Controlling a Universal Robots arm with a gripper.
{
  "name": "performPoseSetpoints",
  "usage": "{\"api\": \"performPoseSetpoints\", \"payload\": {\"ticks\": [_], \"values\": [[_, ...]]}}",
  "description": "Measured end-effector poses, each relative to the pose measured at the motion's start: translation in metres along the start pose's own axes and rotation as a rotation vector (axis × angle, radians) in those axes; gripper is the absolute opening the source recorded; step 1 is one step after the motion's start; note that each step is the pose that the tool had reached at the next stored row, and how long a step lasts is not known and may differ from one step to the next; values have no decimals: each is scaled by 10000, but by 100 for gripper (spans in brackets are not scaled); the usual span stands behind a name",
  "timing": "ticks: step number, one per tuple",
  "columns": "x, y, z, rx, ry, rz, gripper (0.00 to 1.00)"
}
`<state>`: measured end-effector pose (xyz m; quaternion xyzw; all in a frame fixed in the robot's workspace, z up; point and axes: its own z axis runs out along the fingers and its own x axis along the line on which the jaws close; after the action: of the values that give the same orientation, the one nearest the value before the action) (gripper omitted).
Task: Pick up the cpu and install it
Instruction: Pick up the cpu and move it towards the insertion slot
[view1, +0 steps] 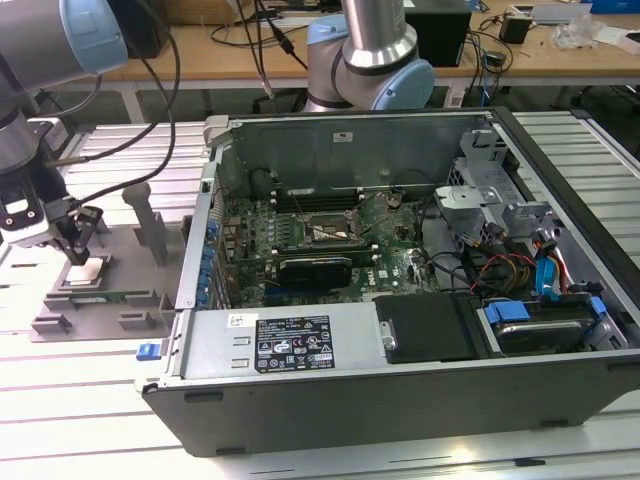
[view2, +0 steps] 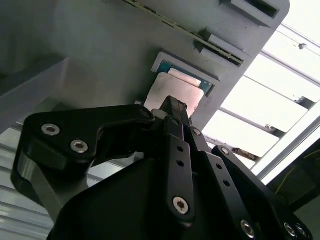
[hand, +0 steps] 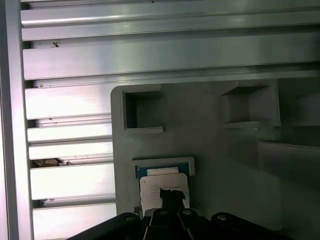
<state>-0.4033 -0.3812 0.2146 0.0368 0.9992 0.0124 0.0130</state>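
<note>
The cpu (view1: 88, 271) is a small pale square chip lying in a blue-edged pocket of the grey fixture tray (view1: 125, 240), at the exterior view's left, outside the computer case. My gripper (view1: 77, 250) hangs straight over it, its black fingers drawn together to a narrow tip. In the second wrist view that tip (view2: 172, 106) covers the near part of the cpu (view2: 170, 85). In the first wrist view the cpu (hand: 155, 185) shows just beyond the gripper (hand: 172, 197). Whether the tip touches the chip is not clear. The motherboard socket (view1: 325, 232) sits inside the case.
The open computer case (view1: 400, 300) lies on its side, holding the motherboard, cables, drive cage (view1: 480, 190) and power supply (view1: 290, 342). Upright grey posts (view1: 150, 225) rise from the tray beside the cpu pocket. A second arm's base (view1: 370, 60) stands behind the case.
</note>
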Motion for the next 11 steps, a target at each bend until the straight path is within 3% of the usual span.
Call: {"api": "performPoseSetpoints", "payload": {"ticks": [7,8,11], "values": [[1,-5,10,1,0,-1,11],[1,-6,10,1,0,-1,24],[1,-6,10,1,0,-1,42]]}}
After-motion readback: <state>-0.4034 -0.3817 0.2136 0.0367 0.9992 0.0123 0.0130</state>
